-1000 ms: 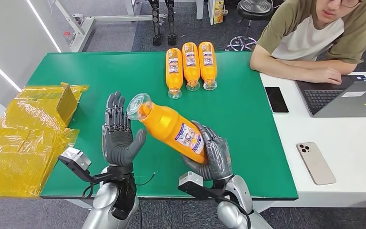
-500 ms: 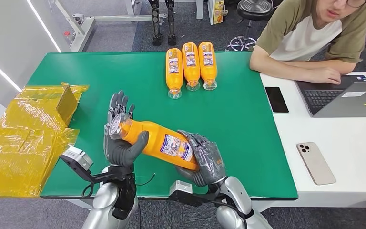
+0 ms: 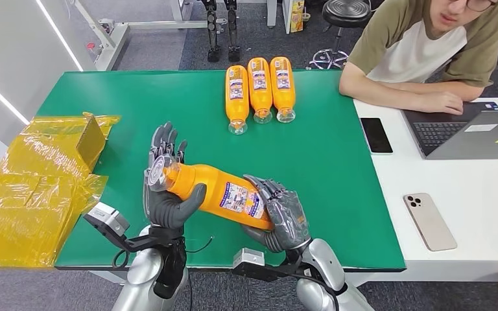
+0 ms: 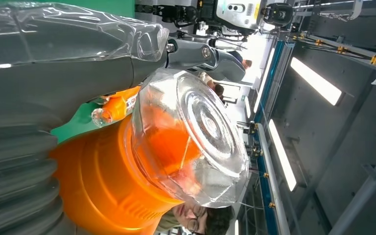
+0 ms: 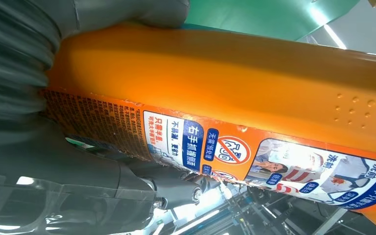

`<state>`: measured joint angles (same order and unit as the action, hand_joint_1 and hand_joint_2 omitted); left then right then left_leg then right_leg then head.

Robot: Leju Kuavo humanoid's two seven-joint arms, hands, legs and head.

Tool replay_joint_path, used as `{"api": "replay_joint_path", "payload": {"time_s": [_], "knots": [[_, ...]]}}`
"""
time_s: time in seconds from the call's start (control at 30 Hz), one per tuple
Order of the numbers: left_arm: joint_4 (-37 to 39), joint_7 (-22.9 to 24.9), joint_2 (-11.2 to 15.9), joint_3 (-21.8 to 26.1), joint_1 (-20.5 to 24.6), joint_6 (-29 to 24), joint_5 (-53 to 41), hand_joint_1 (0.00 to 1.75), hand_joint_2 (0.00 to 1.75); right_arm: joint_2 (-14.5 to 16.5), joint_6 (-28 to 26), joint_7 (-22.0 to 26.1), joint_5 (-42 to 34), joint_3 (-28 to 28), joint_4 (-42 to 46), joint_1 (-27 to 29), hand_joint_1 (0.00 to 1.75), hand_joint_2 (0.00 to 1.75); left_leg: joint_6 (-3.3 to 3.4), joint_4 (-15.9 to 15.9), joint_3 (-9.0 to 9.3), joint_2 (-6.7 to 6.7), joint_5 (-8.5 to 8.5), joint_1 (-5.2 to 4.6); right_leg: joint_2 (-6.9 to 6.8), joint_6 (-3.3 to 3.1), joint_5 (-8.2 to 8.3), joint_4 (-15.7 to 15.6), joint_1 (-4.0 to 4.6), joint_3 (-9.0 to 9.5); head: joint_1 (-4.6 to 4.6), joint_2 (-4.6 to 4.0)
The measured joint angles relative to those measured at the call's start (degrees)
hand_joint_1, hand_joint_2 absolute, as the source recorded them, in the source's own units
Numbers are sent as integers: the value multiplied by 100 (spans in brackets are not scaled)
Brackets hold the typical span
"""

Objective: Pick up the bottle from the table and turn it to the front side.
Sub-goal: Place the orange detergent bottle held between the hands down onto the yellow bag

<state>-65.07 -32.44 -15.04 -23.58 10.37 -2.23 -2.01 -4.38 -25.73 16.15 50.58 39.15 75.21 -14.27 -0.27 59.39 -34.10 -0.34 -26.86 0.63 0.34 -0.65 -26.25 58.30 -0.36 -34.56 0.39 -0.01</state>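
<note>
Only the right robot hand grips the bottle, at base; left open at cap.

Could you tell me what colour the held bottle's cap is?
Clear, see-through plastic; the cap shows best in the left wrist view.

Bright, even overhead light; ceiling strip lights glare; wrist close-ups slightly soft, shadows faint

Both silver arms are reaching up from below, bent at the wrists. The left hand is cupping the capped end of the bottle, thumb wrapping underneath, fingers standing upright behind it. The right hand is gripping the base end, fingers curling over.
</note>
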Motion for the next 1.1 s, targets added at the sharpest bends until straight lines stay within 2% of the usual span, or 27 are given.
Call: {"api": "replay_joint_path", "payload": {"time_s": [0.03,0.07,0.17,0.2,0.53,0.8,0.83,0.93,0.97,1.1], "knots": [[0,0,0,-2,0,0,0,0,175,-1,0,1,0,0,0,0,175,175,0,0,0,0,0,0,0,0,0,0,0,0,0,0],[0,0,0,-4,0,0,-1,29,175,-1,0,1,0,0,0,-1,175,175,0,0,0,0,0,0,0,0,0,0,0,0,0,1],[0,1,0,-8,0,4,-3,160,175,-1,-5,2,-1,0,0,-3,175,175,0,0,0,0,0,0,0,0,0,0,0,0,-1,1],[0,2,1,-11,0,19,-6,175,175,-1,-15,3,-1,0,-1,-5,175,175,0,0,0,0,0,0,0,0,0,0,0,0,-1,1],[-39,106,-15,-48,16,253,-108,175,175,-3,-79,-42,31,-11,-37,-18,175,175,0,0,0,0,0,0,0,0,0,0,0,0,-1,1],[-33,91,-35,-53,74,283,-102,175,175,-3,-109,-39,69,-24,-34,15,149,175,0,0,0,0,0,0,0,0,0,0,0,0,-1,1],[-32,80,-35,-56,73,285,-100,175,175,-3,-123,-37,81,-24,-32,30,125,175,0,0,0,0,0,0,0,0,0,0,0,0,-1,1],[-27,70,-35,-64,74,292,-100,175,175,-7,-146,-38,98,-26,-26,60,15,175,0,0,0,0,0,0,0,0,0,0,0,-1,0,0],[-26,69,-35,-68,75,293,-100,175,175,-9,-149,-30,100,-26,-26,66,0,175,0,0,0,0,0,0,0,0,0,0,0,-1,0,0],[5,68,-35,-72,82,252,-100,175,175,-12,-234,48,43,-22,-26,73,0,175,0,0,0,0,0,0,0,0,0,0,0,0,-1,0]]}}
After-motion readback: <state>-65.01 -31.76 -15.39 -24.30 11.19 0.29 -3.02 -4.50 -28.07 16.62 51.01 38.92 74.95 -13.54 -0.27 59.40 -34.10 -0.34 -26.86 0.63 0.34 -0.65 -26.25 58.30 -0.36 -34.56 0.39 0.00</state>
